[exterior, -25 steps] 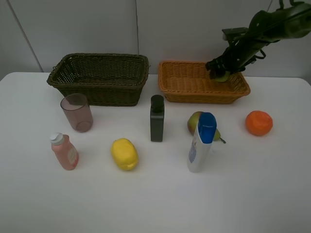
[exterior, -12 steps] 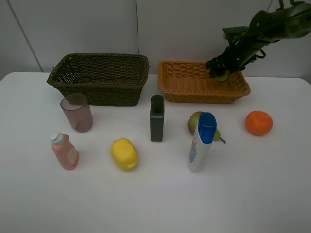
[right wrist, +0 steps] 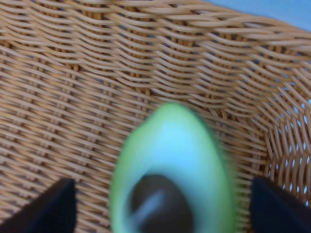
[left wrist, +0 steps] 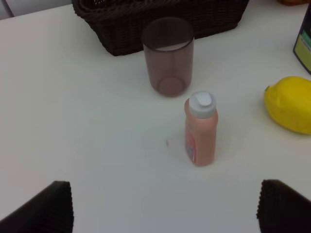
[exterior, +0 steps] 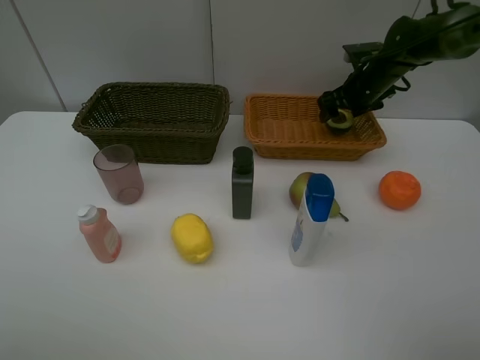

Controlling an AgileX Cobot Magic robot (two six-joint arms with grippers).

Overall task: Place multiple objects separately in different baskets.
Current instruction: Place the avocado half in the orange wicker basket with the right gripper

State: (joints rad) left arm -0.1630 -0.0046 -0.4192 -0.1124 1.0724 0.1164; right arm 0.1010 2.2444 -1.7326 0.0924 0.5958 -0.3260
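Over the orange basket's (exterior: 289, 131) right end, the right gripper (exterior: 338, 112) stands open, clear of the avocado (right wrist: 170, 165); the left gripper (left wrist: 165, 208) gapes empty.

A dark brown-green basket (exterior: 161, 146) is set at 11 o'clock on the table and a shallower light orange basket (exterior: 300, 146) at 1 o'clock. An avocado half (exterior: 341, 120) is seen cut face up at the 3 o'clock end of the orange one. A pink cup (exterior: 118, 174), pink bottle (exterior: 99, 234) and lemon (exterior: 192, 238) are placed toward 8 o'clock. A dark green bottle (exterior: 242, 184) is stood upright centrally. A pear (exterior: 301, 189), a leaning white blue-capped bottle (exterior: 309, 225) and an orange (exterior: 399, 190) are found toward 3 o'clock.
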